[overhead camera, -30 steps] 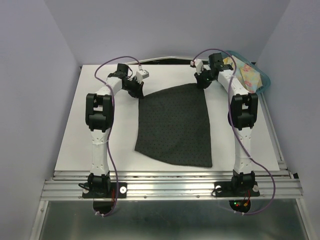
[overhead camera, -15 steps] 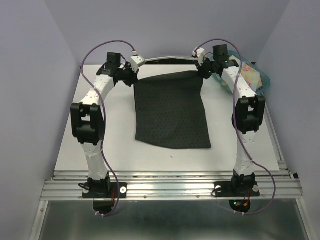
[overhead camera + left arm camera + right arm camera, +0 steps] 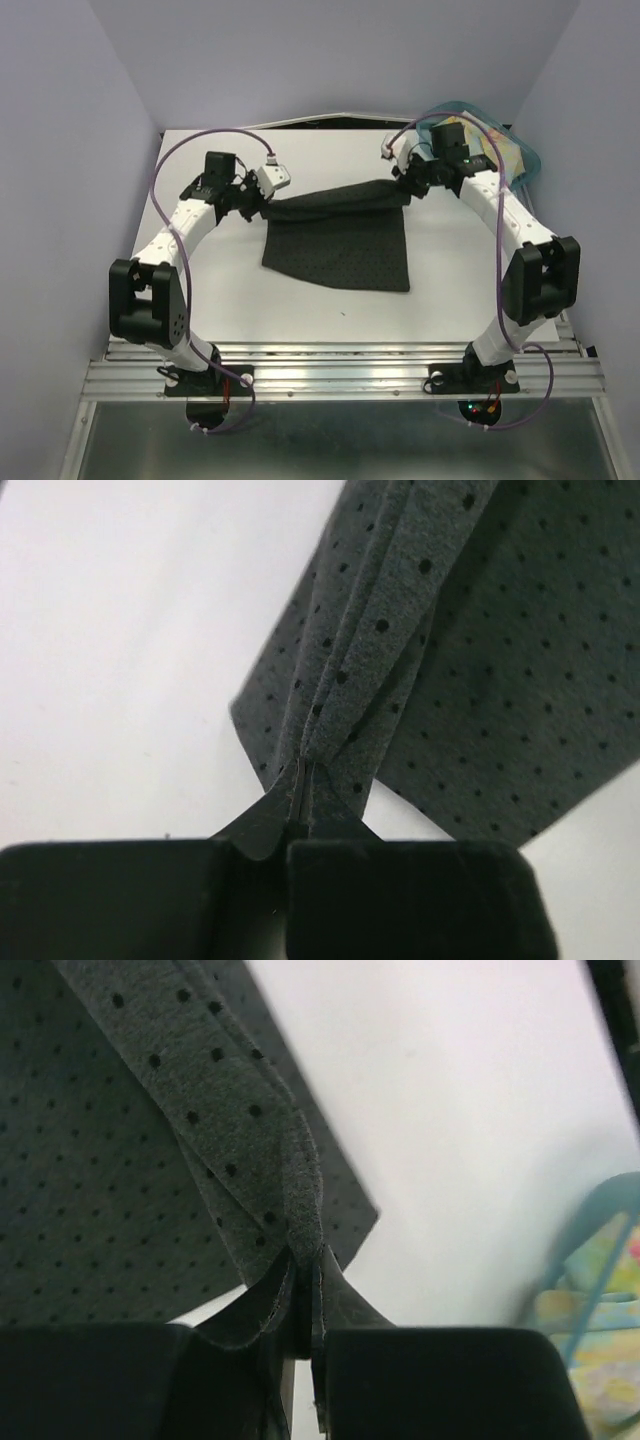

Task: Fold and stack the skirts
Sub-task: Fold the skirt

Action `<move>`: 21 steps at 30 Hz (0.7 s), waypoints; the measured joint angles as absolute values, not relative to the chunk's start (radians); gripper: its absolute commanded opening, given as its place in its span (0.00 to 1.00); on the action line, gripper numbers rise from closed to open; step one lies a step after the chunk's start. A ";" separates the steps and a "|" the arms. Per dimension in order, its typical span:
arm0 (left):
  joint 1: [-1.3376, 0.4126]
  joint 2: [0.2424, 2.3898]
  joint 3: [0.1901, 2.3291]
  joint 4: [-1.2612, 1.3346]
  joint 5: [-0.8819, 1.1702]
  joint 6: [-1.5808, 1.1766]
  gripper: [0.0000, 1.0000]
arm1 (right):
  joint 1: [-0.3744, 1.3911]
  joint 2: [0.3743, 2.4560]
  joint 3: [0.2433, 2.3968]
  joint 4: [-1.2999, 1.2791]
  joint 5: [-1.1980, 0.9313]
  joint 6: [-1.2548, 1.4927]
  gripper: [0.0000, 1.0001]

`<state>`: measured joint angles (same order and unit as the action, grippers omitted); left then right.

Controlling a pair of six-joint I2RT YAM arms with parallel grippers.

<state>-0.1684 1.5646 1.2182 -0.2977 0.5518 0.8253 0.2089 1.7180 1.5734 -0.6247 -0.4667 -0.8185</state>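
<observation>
1. The dark skirt [image 3: 340, 250] lies on the white table [image 3: 200, 290] between the two arms. Its near part is flat, and its far edge is raised and pulled into a taut band between the grippers.
2. The left gripper [image 3: 266, 205] is clamped on the far left corner. In the left wrist view [image 3: 300, 785] the fingers meet with no gap, and the dotted cloth [image 3: 520, 680] fans out from the tips in pleats.
3. The right gripper [image 3: 404, 190] is clamped on the far right corner. The right wrist view [image 3: 305, 1260] shows the tips pressed together on a bunched edge of the skirt [image 3: 80, 1160].
4. From above, both sets of fingertips are hidden by the gripper bodies and the cloth, so the grip reads clearly only in the wrist views.
5. The top view does not show whether the raised band hangs over the flat part or only stands above it.
6. The floral skirt [image 3: 497, 150] sits in the teal bin [image 3: 535, 165] at the table's far right corner. The right arm [image 3: 505, 210] covers part of it, and its folds cannot be made out.
7. In the right wrist view the bin is a blurred teal rim [image 3: 590, 1225], with yellow cloth [image 3: 600, 1370] cut off by the frame edge.
8. Both wrist views crop the dark skirt, so its outline shows only from above.
</observation>
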 measured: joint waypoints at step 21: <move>-0.267 1.381 0.834 -0.221 0.434 0.850 0.00 | 0.340 1.609 1.183 -0.546 -0.313 -0.720 0.01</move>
<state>-0.2672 1.3811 0.8341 -0.2214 0.4339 0.8501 0.3401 1.6093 1.1831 -0.5461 -0.3134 -0.7204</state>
